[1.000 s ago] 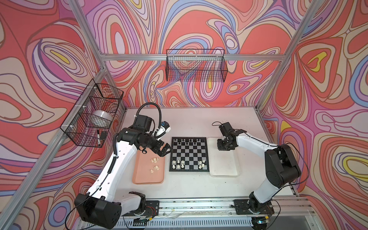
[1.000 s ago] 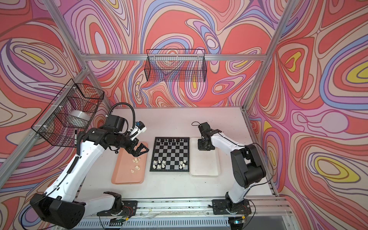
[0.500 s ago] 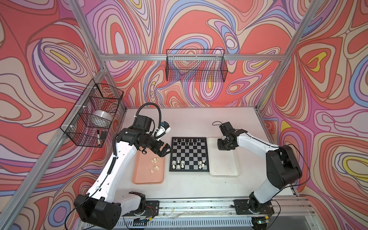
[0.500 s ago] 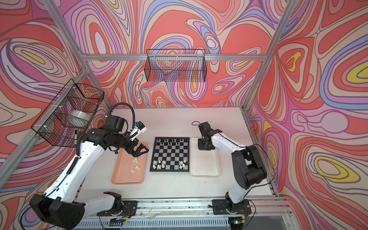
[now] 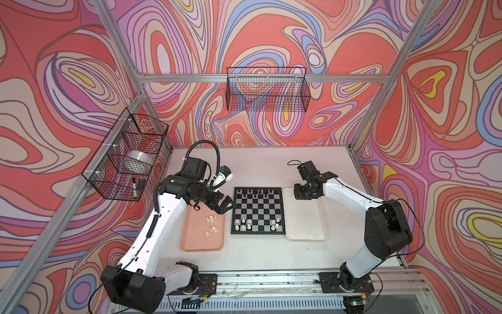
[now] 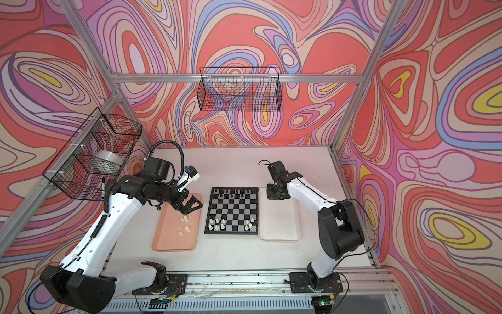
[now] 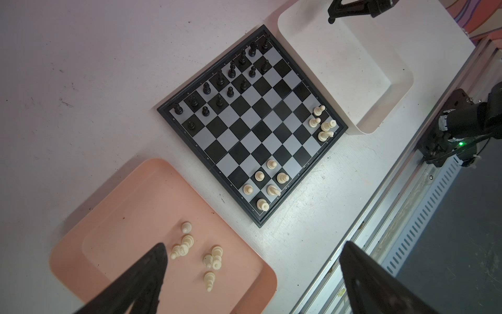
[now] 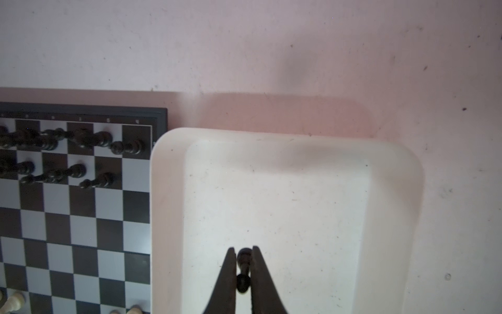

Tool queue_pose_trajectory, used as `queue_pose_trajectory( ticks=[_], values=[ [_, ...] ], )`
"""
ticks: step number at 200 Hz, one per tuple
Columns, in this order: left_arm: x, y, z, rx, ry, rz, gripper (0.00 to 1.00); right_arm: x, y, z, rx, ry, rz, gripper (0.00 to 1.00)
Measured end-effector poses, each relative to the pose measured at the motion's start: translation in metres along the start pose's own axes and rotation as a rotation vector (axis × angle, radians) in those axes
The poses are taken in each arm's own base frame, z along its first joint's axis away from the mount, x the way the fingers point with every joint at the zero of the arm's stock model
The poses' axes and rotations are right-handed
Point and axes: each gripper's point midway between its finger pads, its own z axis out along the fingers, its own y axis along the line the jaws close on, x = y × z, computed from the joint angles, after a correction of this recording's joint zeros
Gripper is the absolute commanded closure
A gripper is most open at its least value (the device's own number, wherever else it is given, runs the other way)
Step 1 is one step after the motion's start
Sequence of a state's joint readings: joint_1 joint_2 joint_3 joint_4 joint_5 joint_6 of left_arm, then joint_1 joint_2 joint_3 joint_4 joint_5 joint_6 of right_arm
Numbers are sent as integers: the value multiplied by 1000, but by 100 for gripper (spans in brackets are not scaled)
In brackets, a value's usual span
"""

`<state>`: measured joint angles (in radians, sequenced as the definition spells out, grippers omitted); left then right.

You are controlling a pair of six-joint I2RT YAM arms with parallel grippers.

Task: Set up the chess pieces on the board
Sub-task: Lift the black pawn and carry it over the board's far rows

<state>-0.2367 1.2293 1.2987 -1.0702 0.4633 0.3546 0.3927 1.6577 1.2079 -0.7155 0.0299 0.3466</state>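
Pinching 1 tiny glossy black plastic chess piece (image 8: 243, 267), its long axis along the fingers (image 8: 231, 271), my right gripper (image 8: 243, 248) hangs over the smooth white tray (image 8: 168, 190), right of centre in both top views. The checkered black-and-grey board (image 8: 160, 117) lies just left. My left gripper (image 7: 252, 244) gapes wide above cream pieces (image 7: 187, 240) on the pink tray (image 7: 108, 217).

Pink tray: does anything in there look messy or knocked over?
Yes. The cream chess pieces in the pink tray sit in jumbled little clumps, touching each other. A few seem tipped on their sides, unlike the ones standing on the board.
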Motion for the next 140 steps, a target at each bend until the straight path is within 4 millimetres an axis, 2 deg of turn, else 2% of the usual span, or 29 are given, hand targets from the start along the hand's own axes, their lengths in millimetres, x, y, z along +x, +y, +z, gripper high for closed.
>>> queue_pose_trajectory(
  ticks=[57, 105, 140],
  values=[
    [1, -1, -2, -3, -7, 3, 0, -17, 46, -11, -53, -43, -67, 90],
    [2, -2, -2, -2, -6, 3, 0, -10, 73, 9, -61, -2, -105, 89],
    [2, -2, -2, -4, -9, 5, 0, -5, 82, 24, -58, 23, -120, 89]
  ],
)
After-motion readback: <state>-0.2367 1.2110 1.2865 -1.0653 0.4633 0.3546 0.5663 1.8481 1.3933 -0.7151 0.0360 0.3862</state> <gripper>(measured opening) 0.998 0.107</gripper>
